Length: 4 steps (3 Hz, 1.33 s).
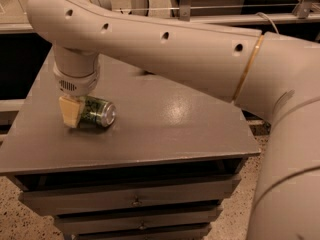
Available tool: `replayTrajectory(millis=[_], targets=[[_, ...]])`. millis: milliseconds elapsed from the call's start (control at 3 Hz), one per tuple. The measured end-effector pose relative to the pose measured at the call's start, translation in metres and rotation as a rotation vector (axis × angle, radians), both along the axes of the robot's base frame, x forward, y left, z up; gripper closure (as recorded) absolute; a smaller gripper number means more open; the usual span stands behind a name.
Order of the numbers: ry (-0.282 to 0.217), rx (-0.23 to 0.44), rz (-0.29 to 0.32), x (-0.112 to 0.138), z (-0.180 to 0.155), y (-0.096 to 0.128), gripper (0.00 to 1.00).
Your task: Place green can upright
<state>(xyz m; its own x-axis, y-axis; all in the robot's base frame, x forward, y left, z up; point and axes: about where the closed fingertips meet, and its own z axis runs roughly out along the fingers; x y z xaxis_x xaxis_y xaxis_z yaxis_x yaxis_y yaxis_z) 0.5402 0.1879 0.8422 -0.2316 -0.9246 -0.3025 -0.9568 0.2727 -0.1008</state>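
Note:
The green can (97,112) lies on its side on the grey table top (165,134), near the left part, with a silver end facing right and toward me. My gripper (73,114) hangs down from the big cream arm and sits right at the can's left end, touching or nearly touching it. The gripper's wrist (75,76) is directly above the can's left half. The left end of the can is hidden behind the gripper.
The table is a cabinet with drawers (135,201) at its front, standing on a speckled floor (20,226). My arm (200,49) spans the upper view and hides the table's back. A rail (210,6) and dark shelving run behind.

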Motion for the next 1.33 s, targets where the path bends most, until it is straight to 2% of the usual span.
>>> replayTrajectory(millis=[333, 667, 1000, 1333], targets=[[-0.014, -0.006, -0.012, 0.001, 0.004, -0.001, 0.57], [-0.048, 0.036, -0.017, 0.006, 0.03, -0.006, 0.8], [-0.06, 0.165, 0.0, 0.016, 0.055, -0.016, 1.0], [-0.045, 0.342, 0.033, 0.026, 0.064, -0.026, 1.0]])
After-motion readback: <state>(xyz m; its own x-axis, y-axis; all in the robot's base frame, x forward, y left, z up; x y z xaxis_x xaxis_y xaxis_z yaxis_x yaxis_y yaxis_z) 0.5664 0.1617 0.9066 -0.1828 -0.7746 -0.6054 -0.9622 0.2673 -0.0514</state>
